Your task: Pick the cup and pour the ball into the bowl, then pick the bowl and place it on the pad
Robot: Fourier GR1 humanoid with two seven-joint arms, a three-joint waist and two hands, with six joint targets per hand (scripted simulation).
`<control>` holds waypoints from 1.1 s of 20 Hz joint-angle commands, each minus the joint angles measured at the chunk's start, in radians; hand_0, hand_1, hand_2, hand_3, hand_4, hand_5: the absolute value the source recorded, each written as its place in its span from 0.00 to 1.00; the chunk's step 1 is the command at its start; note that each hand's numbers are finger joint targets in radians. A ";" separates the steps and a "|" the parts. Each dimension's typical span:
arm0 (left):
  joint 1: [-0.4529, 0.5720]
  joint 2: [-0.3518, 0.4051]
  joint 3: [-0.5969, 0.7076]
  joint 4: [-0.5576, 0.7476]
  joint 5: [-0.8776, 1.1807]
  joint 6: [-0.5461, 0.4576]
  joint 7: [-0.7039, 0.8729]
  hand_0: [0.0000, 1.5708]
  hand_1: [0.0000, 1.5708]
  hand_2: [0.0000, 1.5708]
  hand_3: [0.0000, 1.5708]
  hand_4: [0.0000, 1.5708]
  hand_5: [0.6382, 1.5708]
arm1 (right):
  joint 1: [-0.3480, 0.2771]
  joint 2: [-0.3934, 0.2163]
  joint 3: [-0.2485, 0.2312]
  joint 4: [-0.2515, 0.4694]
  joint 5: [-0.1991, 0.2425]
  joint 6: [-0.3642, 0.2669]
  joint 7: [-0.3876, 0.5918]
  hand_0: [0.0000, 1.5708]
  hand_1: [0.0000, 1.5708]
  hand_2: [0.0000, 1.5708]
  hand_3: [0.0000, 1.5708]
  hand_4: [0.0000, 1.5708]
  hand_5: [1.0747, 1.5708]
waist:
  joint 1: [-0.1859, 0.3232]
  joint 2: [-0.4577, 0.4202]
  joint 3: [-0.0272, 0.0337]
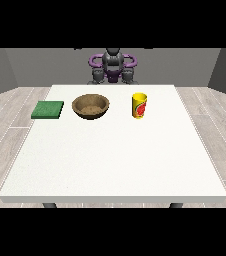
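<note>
On the white tabletop [113,160] before me sat a green pad [47,110], a brown bowl [91,106] and a yellow cup [139,105] (red-marked), all apart; I couldn't tell my hands' state.

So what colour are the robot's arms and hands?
The upper arms are out of view. The hands are black and barely show at the view's top edge. No cables or markings show.
</note>
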 commanded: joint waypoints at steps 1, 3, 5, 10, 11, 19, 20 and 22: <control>0.010 -0.042 -0.004 -0.081 0.119 0.034 0.179 0.00 0.00 0.00 0.00 0.00 0.98 | 0.009 0.027 0.189 -0.012 0.010 -0.197 0.142 0.00 0.00 0.00 0.00 0.46 1.00 | 0.069 -0.106 0.0057; 0.064 -0.043 -0.049 -0.069 0.085 0.049 0.162 0.00 0.00 0.00 0.00 0.00 0.97 | 0.006 0.027 0.317 -0.048 0.009 -0.344 0.178 0.00 0.00 0.00 0.00 0.40 0.99 | 0.035 -0.079 0.0060; 0.072 -0.033 -0.044 -0.127 0.091 0.032 0.191 0.00 0.00 0.00 0.00 0.00 0.96 | -0.012 0.028 0.398 -0.065 0.066 -0.407 0.255 0.00 0.00 0.00 0.00 0.37 1.00 | 0.016 -0.081 0.0059; -0.117 0.012 0.036 -0.054 0.061 -0.003 0.023 0.00 0.00 0.00 0.00 0.00 0.94 | -0.312 0.028 0.308 -0.037 0.155 -0.338 0.238 0.00 0.00 0.00 0.00 0.13 1.00 | -0.067 0.228 0.0058; -0.138 0.013 0.031 -0.057 0.049 0.003 0.018 0.00 0.00 0.00 0.00 0.00 0.93 | -0.292 0.016 0.279 -0.040 0.138 -0.306 0.183 0.00 0.00 0.00 0.00 0.08 1.00 | -0.050 0.273 0.0066; -0.404 0.132 0.178 0.098 -0.022 0.025 -0.144 0.00 0.00 0.00 0.00 0.00 0.89 | -0.342 -0.011 0.215 -0.065 0.048 -0.192 0.004 0.00 0.00 0.00 0.00 0.00 1.00 | -0.172 0.580 0.0073; -0.425 0.155 0.204 0.142 -0.014 -0.005 -0.209 0.00 0.00 0.00 0.00 0.00 0.88 | -0.443 -0.027 0.166 -0.069 0.057 -0.197 0.079 0.00 0.00 0.00 0.00 0.00 1.00 | -0.183 0.620 0.0062; -0.397 0.158 0.202 0.217 -0.038 -0.004 -0.240 0.00 0.00 0.00 0.00 0.00 0.87 | -0.354 -0.026 0.189 -0.108 0.027 -0.160 0.062 0.00 0.00 0.00 0.00 0.00 0.99 | -0.201 0.576 0.0067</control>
